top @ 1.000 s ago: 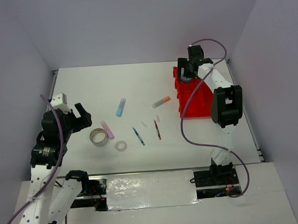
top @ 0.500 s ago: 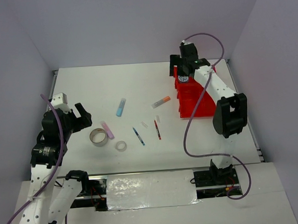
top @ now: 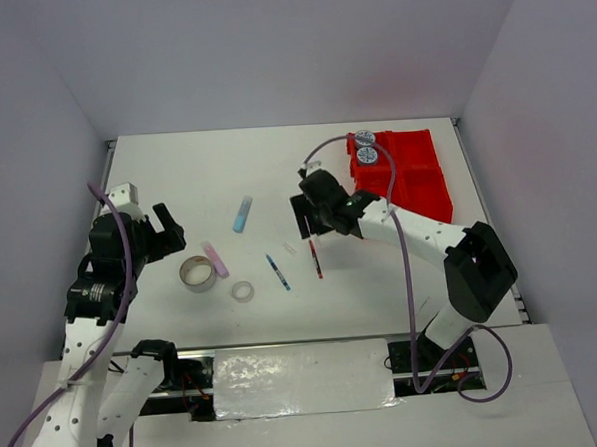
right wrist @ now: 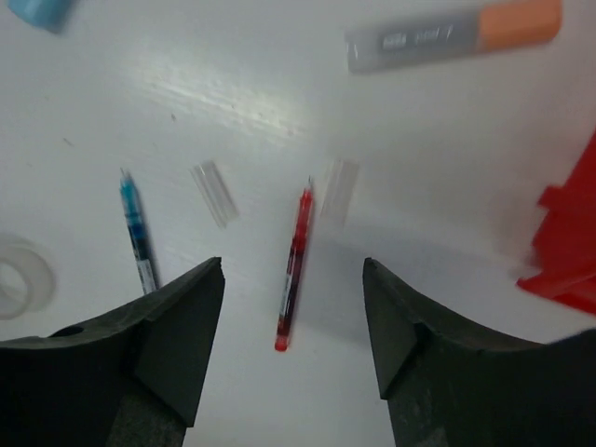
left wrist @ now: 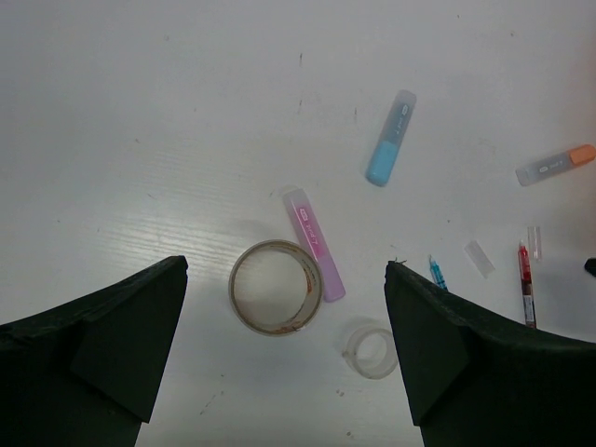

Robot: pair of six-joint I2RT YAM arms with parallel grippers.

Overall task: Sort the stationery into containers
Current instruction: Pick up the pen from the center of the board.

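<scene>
The red tray (top: 411, 178) stands at the far right, with two blue-patterned tape rolls (top: 367, 147) in its far-left compartment. My right gripper (top: 309, 226) (right wrist: 291, 264) hovers open over the middle of the table, above the red pen (right wrist: 295, 279) (top: 315, 261), holding nothing. The blue pen (right wrist: 137, 233) lies to its left and the orange-capped stick (right wrist: 456, 33) beyond. My left gripper (top: 167, 230) (left wrist: 286, 268) hangs open and empty above the large tape ring (left wrist: 277, 286) and pink stick (left wrist: 315, 244). A small clear ring (left wrist: 372, 349) and the blue stick (left wrist: 390, 138) lie nearby.
Two small clear pen caps (right wrist: 215, 194) (right wrist: 338, 196) lie loose beside the red pen. The tray's corner (right wrist: 568, 251) shows at the right of the right wrist view. White walls close the table at the back and sides.
My right arm has swung from the tray down to the middle of the table, leaving a tape roll in the tray, and its jaws narrowed slightly. The left arm has hardly moved.
</scene>
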